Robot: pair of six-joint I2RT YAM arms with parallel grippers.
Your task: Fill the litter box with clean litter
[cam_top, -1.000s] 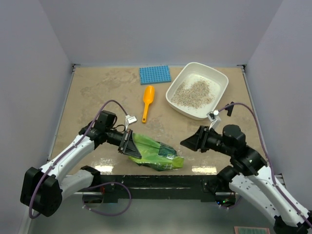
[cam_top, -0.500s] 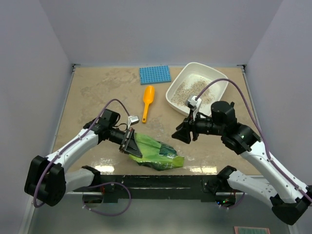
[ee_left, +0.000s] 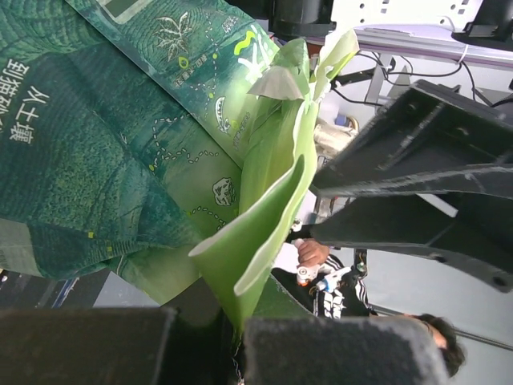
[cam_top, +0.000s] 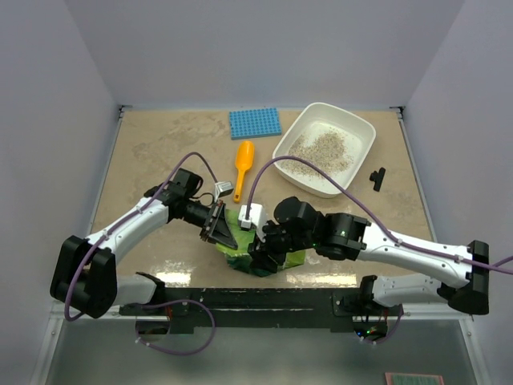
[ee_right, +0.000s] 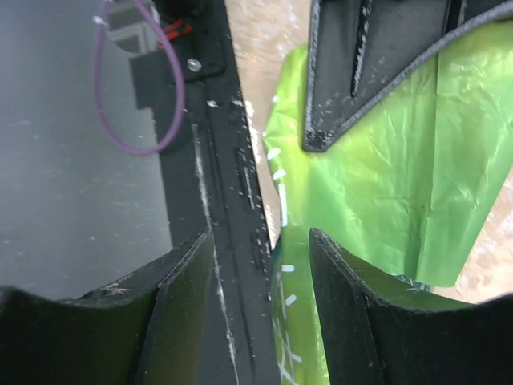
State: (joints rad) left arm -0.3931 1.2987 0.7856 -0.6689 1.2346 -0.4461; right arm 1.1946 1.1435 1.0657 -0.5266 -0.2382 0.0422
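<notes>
Right tool (cam_top: 261,255) now down at the green bag (cam_top: 238,242), formerly mid-table.

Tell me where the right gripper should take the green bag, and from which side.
Probably the free end, from above. The green bag is held up, the left gripper pinches its other end, and the open right gripper hangs over this thin, crinkled edge.

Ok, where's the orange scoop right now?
Top view: the orange scoop lies on the table just below the blue mat, left of the litter box, and above the green bag.
</notes>
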